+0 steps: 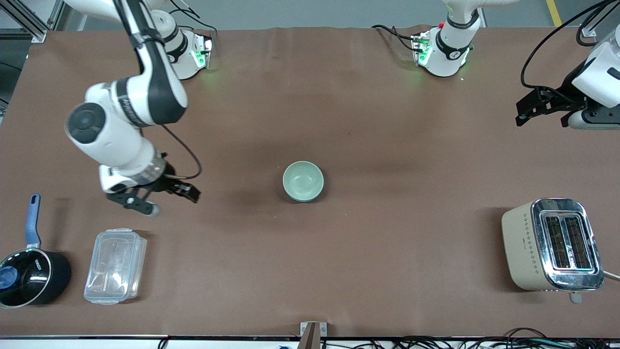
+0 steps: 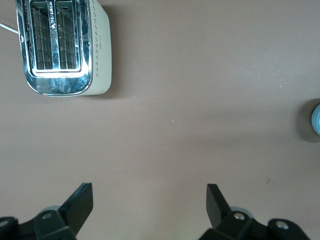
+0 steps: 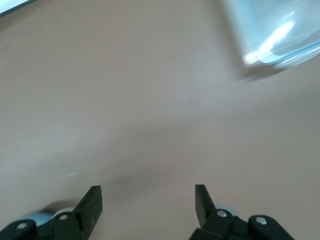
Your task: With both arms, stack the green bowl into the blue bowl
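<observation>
The green bowl (image 1: 303,178) sits nested in the blue bowl (image 1: 303,199) at the middle of the table; only the blue bowl's outer wall shows around it. The blue bowl's edge also shows in the left wrist view (image 2: 316,119). My right gripper (image 1: 175,202) is open and empty, over bare table toward the right arm's end, beside the bowls and apart from them; it also shows in the right wrist view (image 3: 148,200). My left gripper (image 1: 541,121) is open and empty, up over the left arm's end of the table; it also shows in the left wrist view (image 2: 150,200).
A clear plastic container (image 1: 115,265) (image 3: 275,30) and a black saucepan with a blue handle (image 1: 29,276) stand near the front edge at the right arm's end. A cream toaster (image 1: 552,245) (image 2: 62,45) stands at the left arm's end.
</observation>
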